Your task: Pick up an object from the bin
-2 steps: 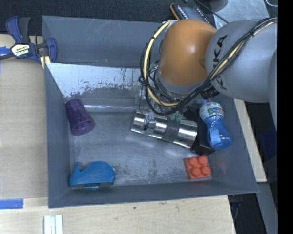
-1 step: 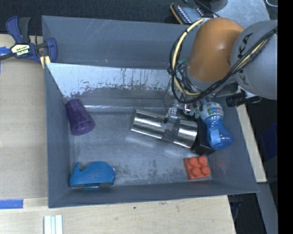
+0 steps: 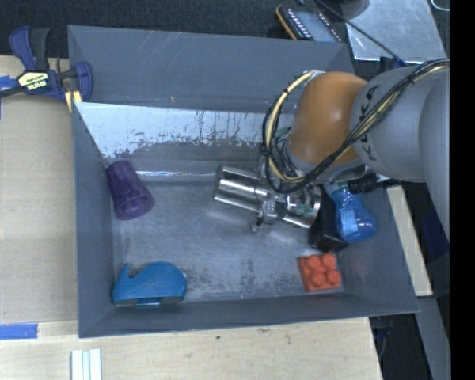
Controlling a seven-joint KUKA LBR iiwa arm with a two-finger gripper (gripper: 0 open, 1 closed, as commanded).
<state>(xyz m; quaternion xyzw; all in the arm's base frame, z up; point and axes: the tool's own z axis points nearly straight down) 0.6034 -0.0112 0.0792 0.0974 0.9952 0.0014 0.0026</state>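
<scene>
My gripper (image 3: 249, 196) hangs low over the middle of the bin, a little right of centre, its silver metal parts pointing left over the bare floor. Just to its right, against the bin's right wall, lies a blue and black plastic thing (image 3: 344, 218), partly under the arm. A small red studded block (image 3: 321, 271) sits on the floor below and to the right of the gripper. Nothing shows between the gripper's metal parts.
A translucent purple cup (image 3: 127, 188) lies on its side at the left wall. A blue rounded plastic thing (image 3: 149, 283) rests in the near left corner. The arm, with its orange cover and cables, fills the bin's upper right.
</scene>
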